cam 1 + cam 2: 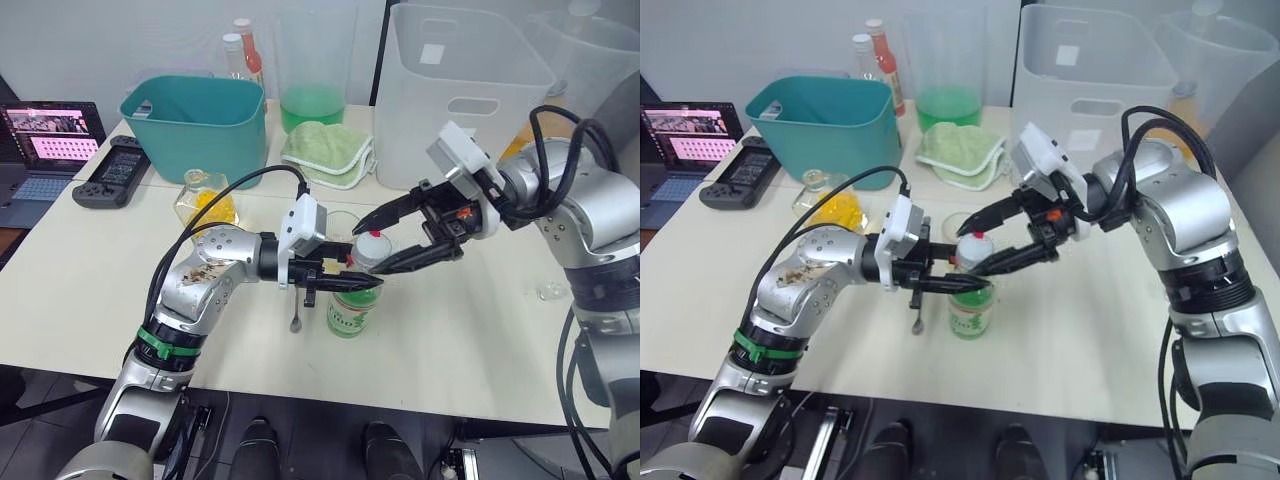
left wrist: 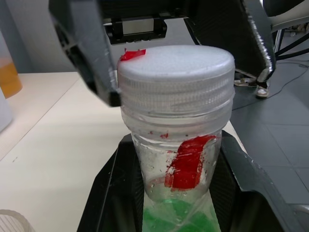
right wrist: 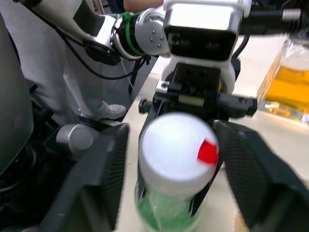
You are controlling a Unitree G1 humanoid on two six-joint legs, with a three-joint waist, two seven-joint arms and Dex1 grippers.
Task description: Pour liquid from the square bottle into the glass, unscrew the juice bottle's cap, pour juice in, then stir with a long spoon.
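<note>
White cap (image 2: 176,65) on juice bottle (image 1: 352,305): left gripper (image 1: 345,283) clamps neck; right gripper (image 1: 380,243), spread wide, straddles cap from three o'clock. Close squarely, then twist.

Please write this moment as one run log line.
left gripper: shut on juice bottle | right gripper: open around white cap | cap: still on

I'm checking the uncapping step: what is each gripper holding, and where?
The left gripper clamps the juice bottle just below its cap. The right gripper straddles the cap, open, holding nothing.
</note>
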